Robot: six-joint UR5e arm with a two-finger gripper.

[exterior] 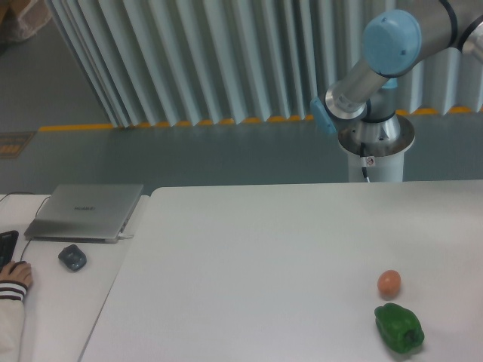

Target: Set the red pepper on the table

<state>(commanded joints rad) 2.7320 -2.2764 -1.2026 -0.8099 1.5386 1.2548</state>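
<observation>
The red pepper is out of view in the camera view. The gripper is out of view too; only the arm's grey links and blue joint caps [391, 34] show at the top right, above its round base [375, 139]. The large white table [249, 264] fills the lower part of the frame.
A green bell pepper [398, 328] lies near the table's front right, with a small orange-pink ball [389, 283] just behind it. To the left, a narrower desk holds a closed laptop [84, 211], a mouse [72, 257] and a person's hand [13, 275].
</observation>
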